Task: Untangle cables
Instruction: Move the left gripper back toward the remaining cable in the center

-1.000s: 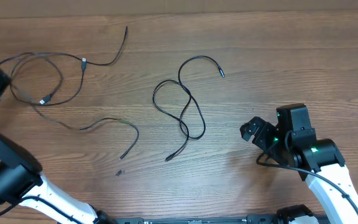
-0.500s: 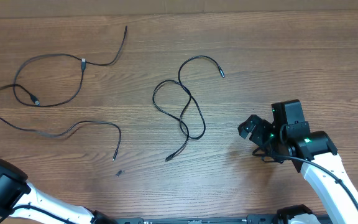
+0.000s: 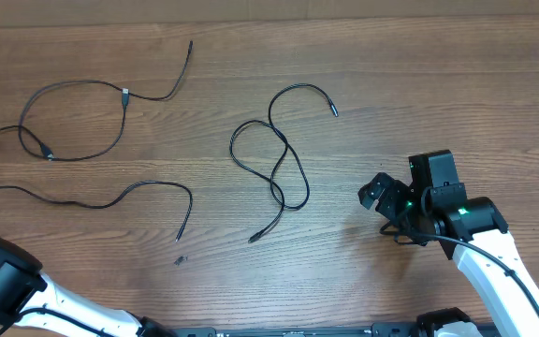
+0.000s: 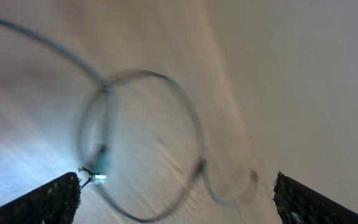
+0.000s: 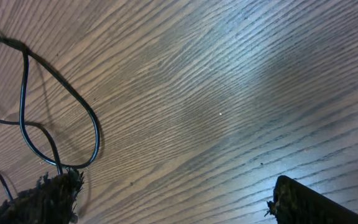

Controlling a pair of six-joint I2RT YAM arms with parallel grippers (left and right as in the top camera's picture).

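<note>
Three thin black cables lie on the wooden table. One cable (image 3: 73, 154) forms a wide loop at the upper left. A second cable (image 3: 110, 199) runs in from the left edge below it. A third cable (image 3: 279, 154) lies in loose loops at the centre. My right gripper (image 3: 382, 195) hovers right of the centre cable, open and empty. In the right wrist view the gripper (image 5: 179, 202) shows bare wood between its fingers, with the cable (image 5: 55, 87) loops at left. The blurred left wrist view shows my left gripper (image 4: 178, 202) open above a cable (image 4: 166, 81) loop, with a plug (image 4: 99, 177) beside its left finger.
A small dark speck (image 3: 180, 259) lies on the table near the lower-left cable's end. My left arm (image 3: 3, 285) shows only at the bottom-left corner of the overhead view. The table's far edge (image 3: 269, 17) runs along the top.
My left gripper opened, let go of the left cables and pulled out of the overhead view. Those cables spread out and settled. The right arm shifted slightly left.
</note>
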